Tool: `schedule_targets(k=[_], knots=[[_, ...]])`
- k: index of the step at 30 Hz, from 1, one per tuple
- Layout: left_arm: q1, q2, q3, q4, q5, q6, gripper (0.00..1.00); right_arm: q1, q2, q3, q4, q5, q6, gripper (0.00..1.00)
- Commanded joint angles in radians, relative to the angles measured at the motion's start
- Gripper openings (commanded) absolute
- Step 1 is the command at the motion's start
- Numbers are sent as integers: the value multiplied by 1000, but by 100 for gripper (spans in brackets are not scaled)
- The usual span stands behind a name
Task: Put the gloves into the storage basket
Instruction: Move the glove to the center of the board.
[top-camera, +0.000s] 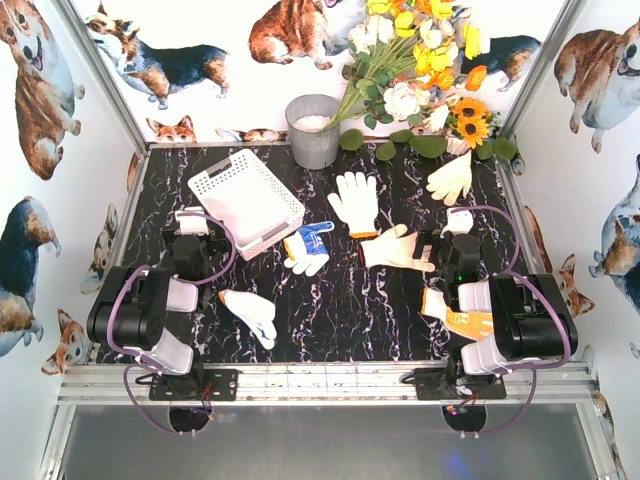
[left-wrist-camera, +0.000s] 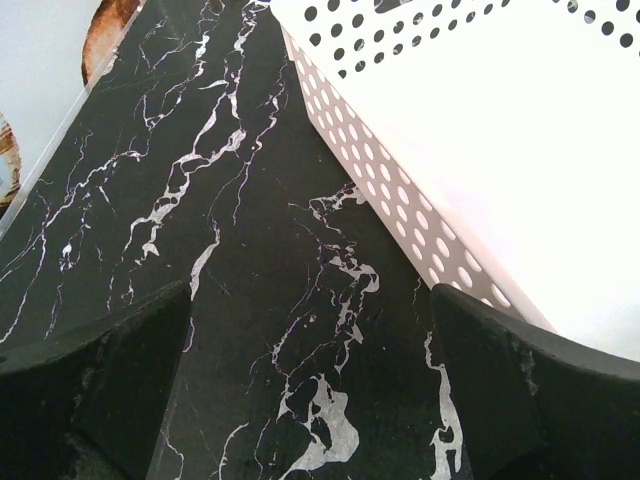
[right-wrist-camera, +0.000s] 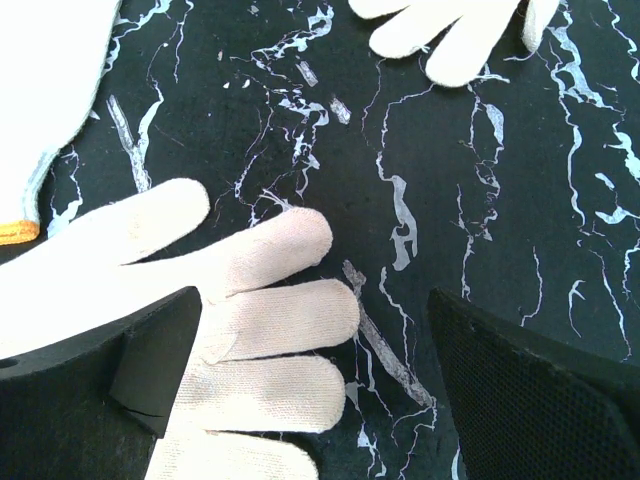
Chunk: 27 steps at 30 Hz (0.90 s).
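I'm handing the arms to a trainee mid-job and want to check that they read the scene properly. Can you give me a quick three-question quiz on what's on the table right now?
1. True or false: the storage basket already holds a glove.
2. The blue-and-white glove lies: A inside the basket; B on the table beside the basket; C draped over the basket's rim.
3. Fill the gap: the left gripper and the right gripper both stand ____.

Key: 1 false, the basket is empty; 2 B; 3 open.
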<state>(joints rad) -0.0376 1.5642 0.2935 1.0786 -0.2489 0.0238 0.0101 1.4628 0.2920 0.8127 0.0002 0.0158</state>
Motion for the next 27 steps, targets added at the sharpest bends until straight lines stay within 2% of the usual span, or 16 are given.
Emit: schedule_targets(k=[1,14,17,19,23,26,27], knots=[[11,-8,16,15,10,6,100,-5,2,30,51,0,-14,100],[8,-12,11,23,-17,6,100,-5,-10,31,49,14,-6,100],[-9,-92,-12,-5,-85,0,100,-6,-106,73,-100,83,21,100],[-17,-211,-14,-137,-125,-32,100,-6,-197,107,-269,119,51,100],[-16,-497,51,-546,-150,-130,100,-7,-455,151,-545,137,123,100],[-16,-657,133,-792,-214,-278,100,-6,-677,142,-643,128,172,100],[-15,-694,174,-886,-197,-311,100,-8,-744,141,-678,132,210,100]])
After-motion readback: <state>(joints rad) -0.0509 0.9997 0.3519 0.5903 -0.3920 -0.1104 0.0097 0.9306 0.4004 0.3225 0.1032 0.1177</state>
